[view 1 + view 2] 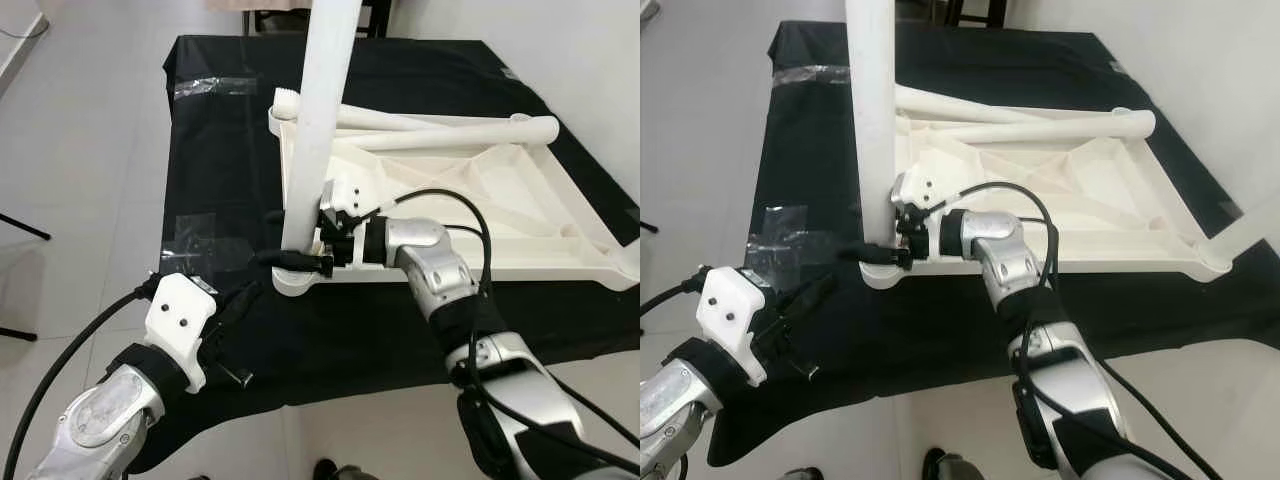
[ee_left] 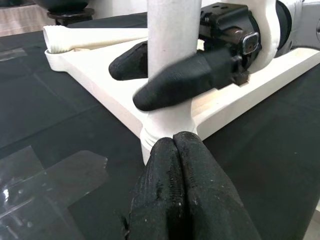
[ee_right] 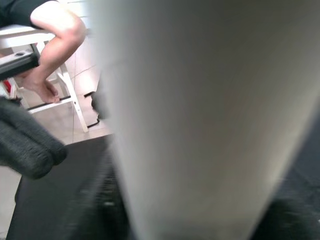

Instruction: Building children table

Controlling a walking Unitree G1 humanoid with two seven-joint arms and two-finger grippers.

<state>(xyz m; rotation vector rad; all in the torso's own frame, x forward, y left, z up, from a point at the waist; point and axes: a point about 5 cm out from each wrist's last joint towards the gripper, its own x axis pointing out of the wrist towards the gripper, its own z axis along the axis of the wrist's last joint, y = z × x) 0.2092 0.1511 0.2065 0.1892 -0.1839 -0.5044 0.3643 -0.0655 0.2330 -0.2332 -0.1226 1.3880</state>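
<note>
The right silver arm reaches forward and bends inward at the elbow, wrist turned toward the robot's left. Its right gripper [image 1: 300, 258] of two long black fingers is clamped around the base of an upright white table leg [image 1: 322, 110], one finger either side. The left silver arm is low, and its left gripper [image 2: 176, 147] has fingertips pressed together.

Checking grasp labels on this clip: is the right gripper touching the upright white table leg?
Touching. In the left wrist view the right gripper has one black finger on each side of the upright leg, pressed against it just above the tabletop's corner socket.
</note>
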